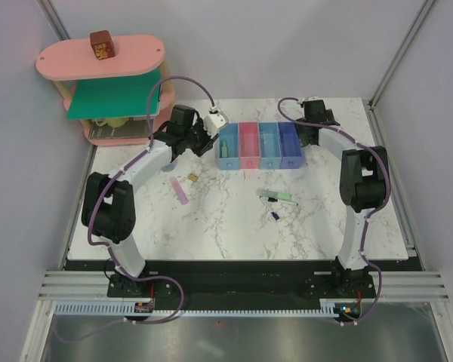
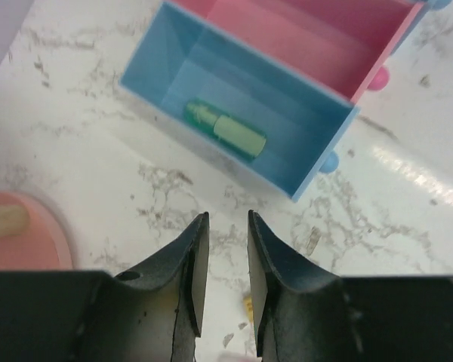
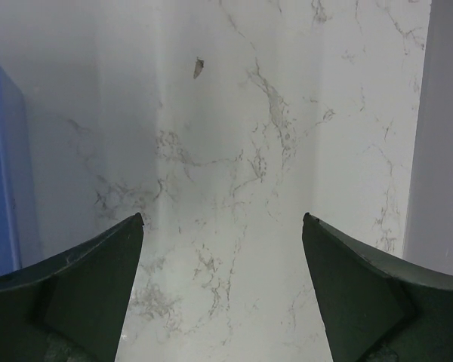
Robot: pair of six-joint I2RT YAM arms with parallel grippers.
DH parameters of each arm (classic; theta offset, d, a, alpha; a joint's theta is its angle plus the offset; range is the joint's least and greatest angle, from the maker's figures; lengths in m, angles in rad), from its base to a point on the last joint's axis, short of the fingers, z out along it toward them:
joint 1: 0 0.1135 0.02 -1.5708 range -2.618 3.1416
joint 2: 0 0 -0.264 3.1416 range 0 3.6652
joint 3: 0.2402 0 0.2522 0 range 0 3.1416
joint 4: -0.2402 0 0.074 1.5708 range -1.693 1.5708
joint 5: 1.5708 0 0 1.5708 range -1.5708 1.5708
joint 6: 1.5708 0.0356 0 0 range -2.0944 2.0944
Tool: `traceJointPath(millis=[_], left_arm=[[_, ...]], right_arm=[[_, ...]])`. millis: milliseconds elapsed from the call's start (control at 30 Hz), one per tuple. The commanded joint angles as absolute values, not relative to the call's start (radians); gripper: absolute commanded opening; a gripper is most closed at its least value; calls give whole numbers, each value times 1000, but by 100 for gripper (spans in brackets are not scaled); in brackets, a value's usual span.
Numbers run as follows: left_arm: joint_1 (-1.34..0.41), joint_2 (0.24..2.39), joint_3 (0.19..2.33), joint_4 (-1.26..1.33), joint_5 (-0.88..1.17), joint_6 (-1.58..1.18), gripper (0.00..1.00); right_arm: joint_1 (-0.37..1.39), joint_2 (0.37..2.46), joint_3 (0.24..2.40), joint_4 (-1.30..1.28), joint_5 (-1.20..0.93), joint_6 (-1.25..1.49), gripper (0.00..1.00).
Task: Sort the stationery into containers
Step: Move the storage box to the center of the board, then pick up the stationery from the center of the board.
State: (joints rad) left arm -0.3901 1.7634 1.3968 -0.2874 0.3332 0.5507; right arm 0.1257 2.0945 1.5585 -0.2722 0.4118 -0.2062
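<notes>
The containers stand at the back centre as a row of four joined bins. A mint green bar lies in the leftmost light blue bin, also seen from above. My left gripper hovers just left of that bin, its jaws narrowly apart with nothing between them. On the table lie a lilac-pink bar, a tiny tan piece, a mint green bar with a pen and a small dark pen. My right gripper stands wide open over bare marble beside the darker blue bin.
A big pink oval shelf with a green panel stands at the back left, a brown block on top. Its pink base shows at the left of the left wrist view. Walls close in the table on three sides.
</notes>
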Motion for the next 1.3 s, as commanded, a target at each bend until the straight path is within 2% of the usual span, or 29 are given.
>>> traceJointPath(millis=[0,267,633,1267], left_arm=[[-371,1718,1324,-328,201,656,33],[-330,1726,1238,-321,135,755,33],[-308,1741,1223,-457,221,1054,34],[-311,1879,1223,-615,281,1264,45]], right_arm=[[169,2080,1588,-253,391,-196,94],[201,2075,1580,-252,422,-199,93],[202,2079,1586,-248,428,-201,94],[202,2063,1597,-261,425,-198,94]])
